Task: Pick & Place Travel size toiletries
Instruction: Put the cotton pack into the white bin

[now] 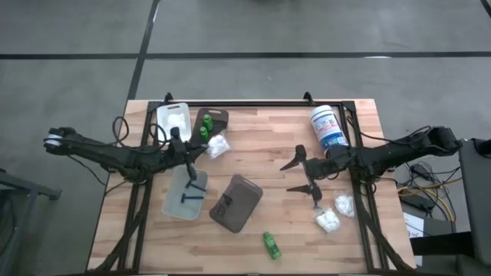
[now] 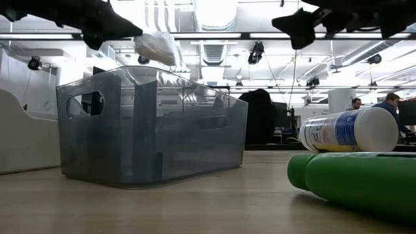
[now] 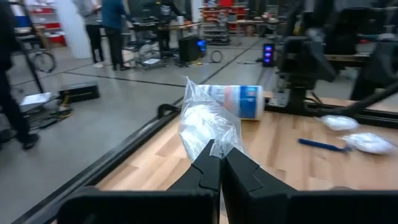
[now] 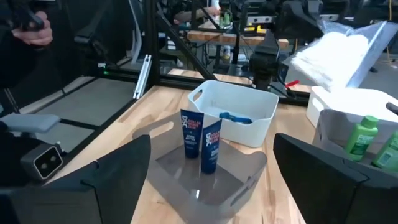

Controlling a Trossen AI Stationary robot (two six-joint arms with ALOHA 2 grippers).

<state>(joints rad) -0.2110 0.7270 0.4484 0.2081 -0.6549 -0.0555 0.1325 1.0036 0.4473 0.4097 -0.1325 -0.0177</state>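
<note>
My left gripper (image 1: 205, 149) is shut on a white packet (image 3: 208, 121) in clear wrap and holds it up beside the brown tray (image 1: 215, 117), where green bottles (image 1: 205, 129) stand. My right gripper (image 1: 301, 175) hangs open over the table's middle right, with nothing between its fingers (image 4: 93, 180). Two more white packets (image 1: 328, 221) and a blue stick (image 1: 316, 201) lie on the wood below it. One green bottle (image 1: 271, 245) lies on its side near the front edge. Blue tubes (image 4: 202, 140) are in the dark grey tray (image 1: 236, 202). My left gripper pinches the packet's clear wrap at its near end (image 3: 214, 144) between its two fingertips. The fingers point level, toward the table's right. The packet sticks out past the fingertips and is lifted clear of the table and the trays (image 2: 156, 45).
A white tray (image 1: 175, 120) stands at the far left, and a pale tray (image 1: 186, 192) with blue sticks stands in front of it. A large white tub with a blue label (image 1: 328, 129) lies at the far right. People stand in the room beyond the table.
</note>
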